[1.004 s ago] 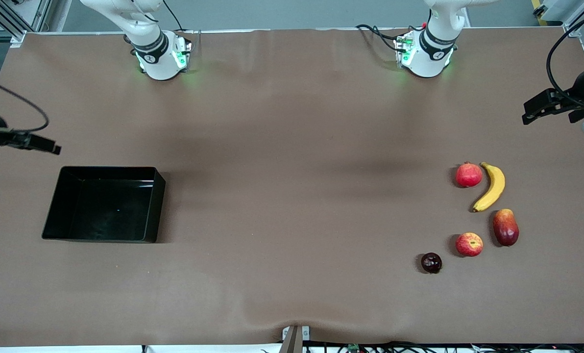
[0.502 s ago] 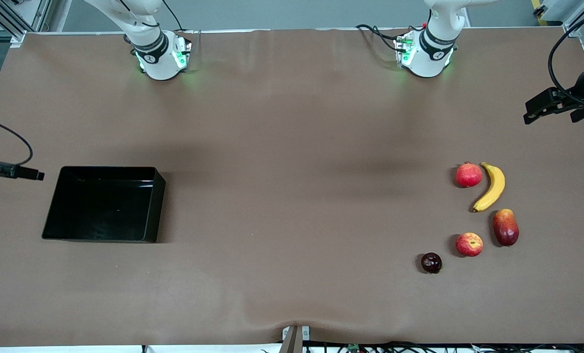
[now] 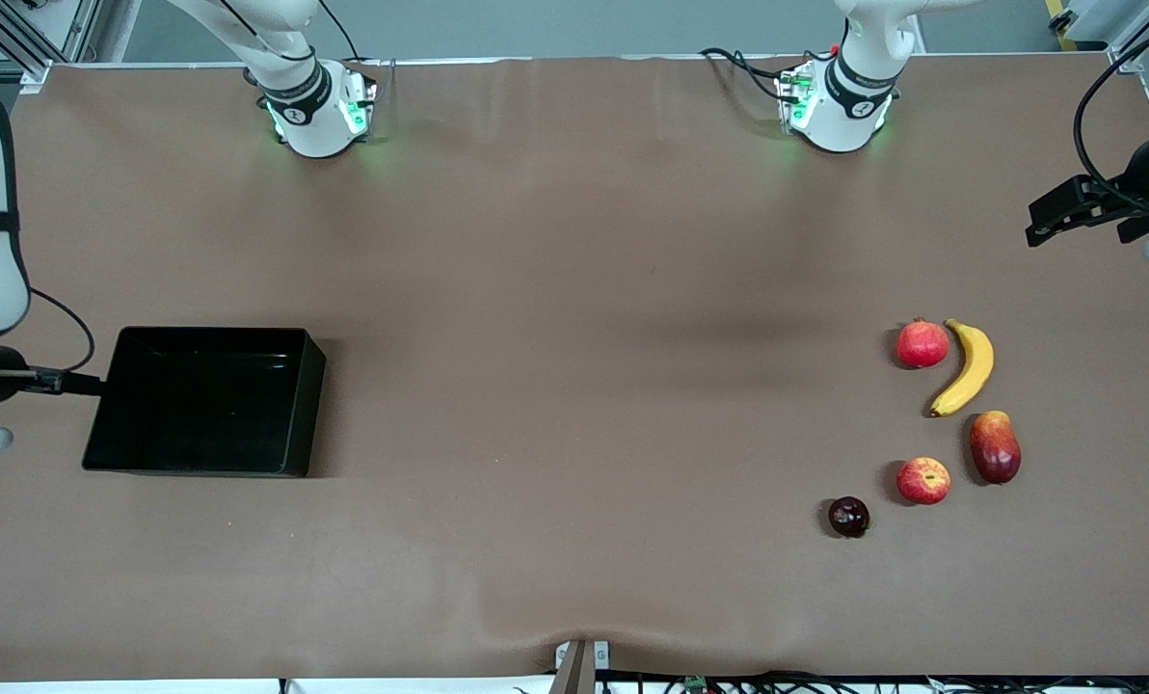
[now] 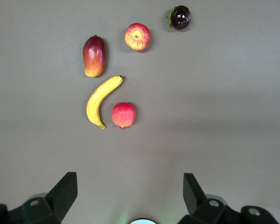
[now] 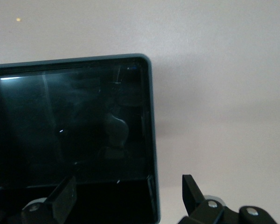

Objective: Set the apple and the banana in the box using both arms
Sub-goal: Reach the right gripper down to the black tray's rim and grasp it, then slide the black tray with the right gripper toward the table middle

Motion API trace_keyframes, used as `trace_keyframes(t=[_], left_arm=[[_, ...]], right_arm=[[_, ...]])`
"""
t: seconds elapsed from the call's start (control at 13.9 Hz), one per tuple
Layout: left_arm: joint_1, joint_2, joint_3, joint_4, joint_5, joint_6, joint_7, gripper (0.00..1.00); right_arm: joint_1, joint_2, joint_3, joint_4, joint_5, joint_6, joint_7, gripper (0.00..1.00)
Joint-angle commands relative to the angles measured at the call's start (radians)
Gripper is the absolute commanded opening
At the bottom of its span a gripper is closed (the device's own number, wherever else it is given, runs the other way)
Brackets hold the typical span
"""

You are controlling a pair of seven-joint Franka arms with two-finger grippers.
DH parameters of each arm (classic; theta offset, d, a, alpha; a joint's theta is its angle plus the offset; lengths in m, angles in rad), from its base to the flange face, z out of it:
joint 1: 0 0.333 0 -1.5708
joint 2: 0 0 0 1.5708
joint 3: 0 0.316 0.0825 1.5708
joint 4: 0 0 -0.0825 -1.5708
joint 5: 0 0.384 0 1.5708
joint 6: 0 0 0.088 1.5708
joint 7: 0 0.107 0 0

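The apple (image 3: pixel 923 480) lies on the table toward the left arm's end, with the banana (image 3: pixel 966 366) farther from the front camera. Both show in the left wrist view, the apple (image 4: pixel 137 37) and the banana (image 4: pixel 101 100). The black box (image 3: pixel 102 424) sits toward the right arm's end and holds nothing. My left gripper (image 3: pixel 1049 218) hangs open and empty over bare table at the left arm's end (image 4: pixel 129 191). My right gripper (image 3: pixel 75 384) is open and empty over the box's end wall; a corner of the box (image 5: pixel 149 116) lies between its fingers (image 5: pixel 127 192).
Three other fruits lie by the task fruits: a pinkish-red round one (image 3: pixel 922 343) beside the banana, a long red-yellow one (image 3: pixel 995 446) beside the apple, and a dark maroon one (image 3: pixel 849 517) nearest the front camera. A wide stretch of brown table separates fruits and box.
My right arm has swung toward the front camera and brought its gripper down to the box's end wall. The left gripper has barely shifted. No fruit has moved.
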Motion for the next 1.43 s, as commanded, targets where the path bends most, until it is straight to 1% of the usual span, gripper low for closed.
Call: trace_keyframes(t=[0.0,0.14,0.29,0.43,0.65,0.72,0.79,0.86,1.36], left_arm=[[-0.003,0.013,0.000,0.012,-0.003,-0.006,-0.011,1.00],[-0.003,0.015,0.000,0.013,-0.003,-0.006,-0.011,1.00],[-0.001,0.018,0.000,0.013,-0.003,-0.006,-0.011,1.00],[-0.001,0.018,0.000,0.013,-0.003,-0.007,-0.011,1.00],[-0.006,0.019,0.000,0.016,-0.004,-0.006,-0.011,1.00],[-0.006,0.025,0.000,0.018,-0.003,-0.006,-0.011,1.00],[-0.004,0.028,0.000,0.018,-0.003,-0.006,-0.011,1.00],[-0.004,0.030,0.000,0.018,-0.003,-0.006,-0.011,1.00],[-0.004,0.042,0.002,0.019,-0.001,-0.006,-0.011,1.00]], right_arm=[[-0.039,0.051,0.013,-0.020,-0.013,0.083,-0.058,1.00],[-0.045,0.051,0.013,-0.088,-0.013,0.147,-0.061,1.00],[-0.047,0.072,0.013,-0.096,-0.013,0.157,-0.064,1.00],[-0.048,0.112,0.013,-0.096,-0.013,0.203,-0.067,1.00],[-0.050,0.137,0.013,-0.094,-0.015,0.233,-0.113,1.00],[-0.050,0.140,0.013,-0.096,-0.013,0.231,-0.118,0.78],[-0.053,0.141,0.013,-0.096,-0.013,0.223,-0.118,0.36],[-0.055,0.141,0.013,-0.097,-0.013,0.214,-0.119,0.00],[-0.055,0.140,0.015,-0.094,-0.013,0.202,-0.118,0.00]])
